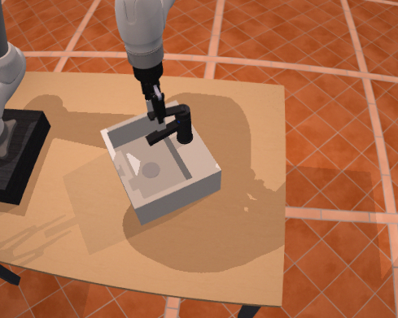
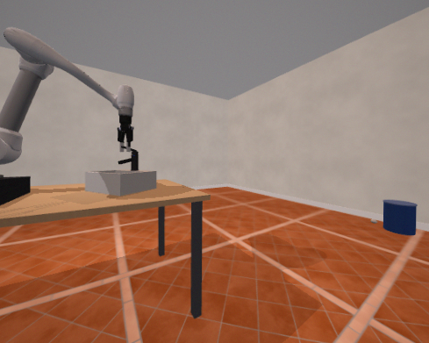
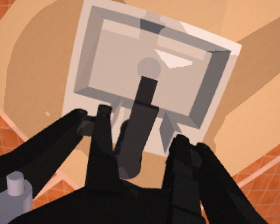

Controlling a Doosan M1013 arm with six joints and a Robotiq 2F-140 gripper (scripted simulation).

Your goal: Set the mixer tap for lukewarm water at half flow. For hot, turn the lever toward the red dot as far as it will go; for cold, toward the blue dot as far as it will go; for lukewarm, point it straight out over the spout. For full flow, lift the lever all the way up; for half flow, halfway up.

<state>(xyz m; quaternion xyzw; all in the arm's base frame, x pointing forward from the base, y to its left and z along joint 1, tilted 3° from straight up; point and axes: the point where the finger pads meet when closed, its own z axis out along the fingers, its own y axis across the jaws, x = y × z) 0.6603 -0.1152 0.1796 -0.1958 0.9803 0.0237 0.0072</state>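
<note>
Wrist view: jaws stand partly apart, straddling the black lever (image 3: 139,136) without gripping it. Tap (image 1: 184,124) sits midway along one side of the sink, on its rim.

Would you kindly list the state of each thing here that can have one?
gripper: open, fingers standing either side of the lever, apart from it
lever: lifted off the spout, pointing roughly out along it; how far up, cannot tell
spout: out over the basin, no water visible
sink: upright on the table, basin dry
drain: uncovered
blue bin: upright on the floor
</note>
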